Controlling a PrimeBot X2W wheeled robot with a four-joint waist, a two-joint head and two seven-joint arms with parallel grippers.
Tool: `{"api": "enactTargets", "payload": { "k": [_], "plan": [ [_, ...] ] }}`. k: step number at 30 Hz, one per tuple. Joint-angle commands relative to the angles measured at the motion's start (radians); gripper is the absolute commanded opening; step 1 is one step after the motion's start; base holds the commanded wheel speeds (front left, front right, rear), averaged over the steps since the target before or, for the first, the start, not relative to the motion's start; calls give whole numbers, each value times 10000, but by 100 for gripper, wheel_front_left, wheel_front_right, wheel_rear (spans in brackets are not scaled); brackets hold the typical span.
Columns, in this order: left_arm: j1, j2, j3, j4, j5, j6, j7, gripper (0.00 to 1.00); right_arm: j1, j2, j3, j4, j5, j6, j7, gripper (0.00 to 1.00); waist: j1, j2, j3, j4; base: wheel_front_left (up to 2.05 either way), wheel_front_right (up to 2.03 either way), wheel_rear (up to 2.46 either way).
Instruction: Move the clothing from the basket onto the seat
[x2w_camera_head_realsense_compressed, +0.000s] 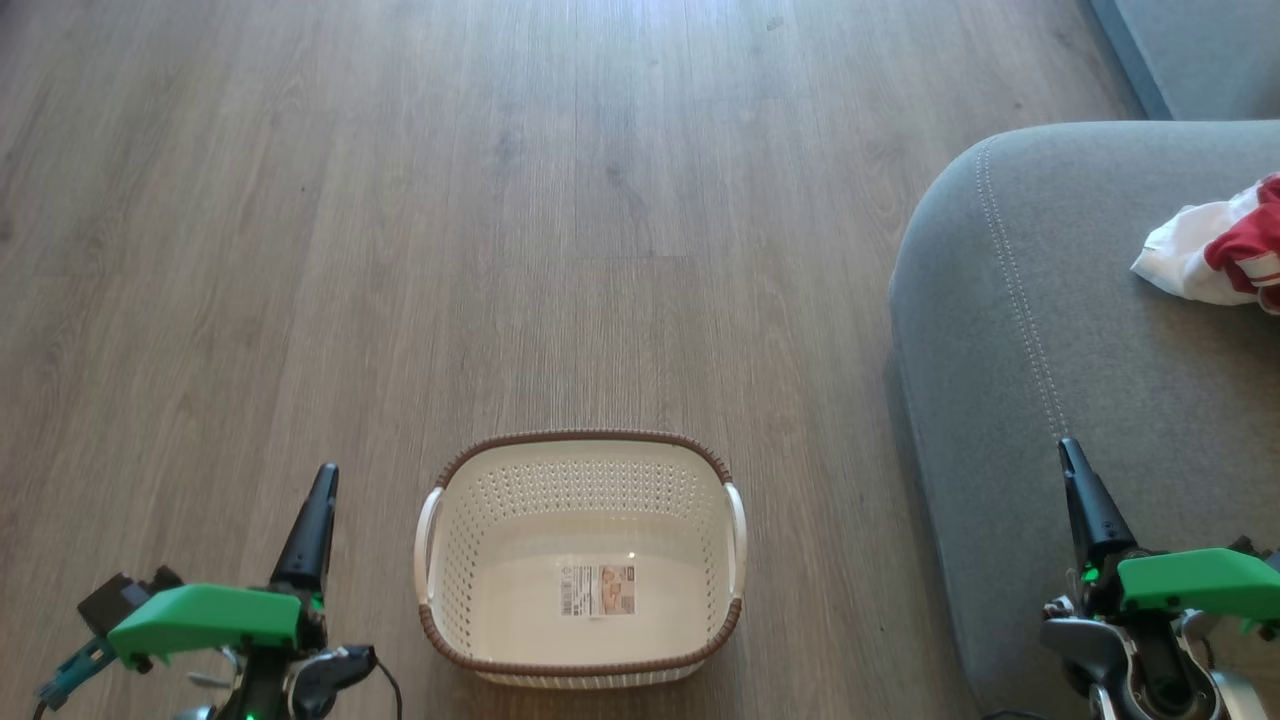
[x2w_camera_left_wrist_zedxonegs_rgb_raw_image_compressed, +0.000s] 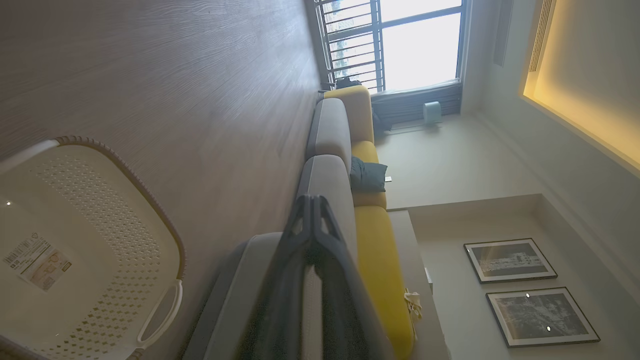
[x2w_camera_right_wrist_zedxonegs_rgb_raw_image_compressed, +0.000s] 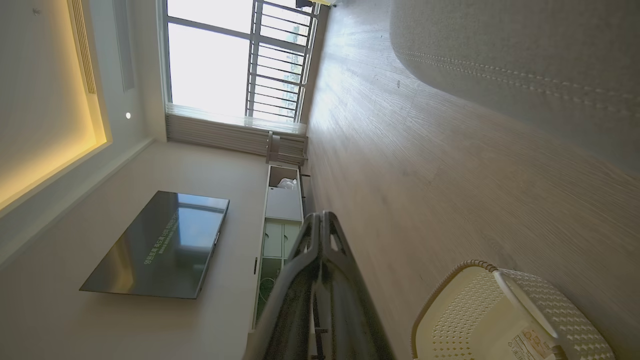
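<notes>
The white basket (x2w_camera_head_realsense_compressed: 470, 530) with its brown rim stands on the wood floor, holding nothing but a label sticker on its bottom. It also shows in the left wrist view (x2w_camera_left_wrist_zedxonegs_rgb_raw_image_compressed: 115, 240) and the right wrist view (x2w_camera_right_wrist_zedxonegs_rgb_raw_image_compressed: 480, 300). Red and white clothing (x2w_camera_head_realsense_compressed: 1225, 250) lies on the grey seat (x2w_camera_head_realsense_compressed: 1040, 330) at the right edge. My left gripper (x2w_camera_head_realsense_compressed: 325, 475) is shut with nothing in it, left of the basket above the floor. My right gripper (x2w_camera_head_realsense_compressed: 1066, 448) is shut with nothing held, over the seat's front part. The fingers meet in the left wrist view (x2w_camera_left_wrist_zedxonegs_rgb_raw_image_compressed: 311, 200) and the right wrist view (x2w_camera_right_wrist_zedxonegs_rgb_raw_image_compressed: 322, 216).
Wood floor (x2w_camera_head_realsense_compressed: 500, 200) stretches ahead and to the left. A second grey cushion (x2w_camera_head_realsense_compressed: 1190, 50) lies at the top right. The left wrist view has a grey and yellow sofa (x2w_camera_left_wrist_zedxonegs_rgb_raw_image_compressed: 370, 235) along a wall with pictures. A TV (x2w_camera_right_wrist_zedxonegs_rgb_raw_image_compressed: 160, 245) and cabinet show in the right wrist view.
</notes>
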Motion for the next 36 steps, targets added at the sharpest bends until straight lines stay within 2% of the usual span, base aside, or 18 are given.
{"api": "enactTargets", "payload": {
  "k": [1,13,36],
  "plan": [
    [-520,128,353,-307,-250,-88,96,0,-557,-11,141,-298,270,1,117,0,0,0,1,-11,0,0,0],
    [-622,114,737,-293,-1604,-292,463,0,-716,-1,148,-195,1704,0,470,0,0,0,9,-153,0,0,0],
    [-631,46,842,-288,-1555,-297,549,0,-720,-1,150,-192,1739,0,477,0,0,0,9,-156,0,0,0]
  ]
}}
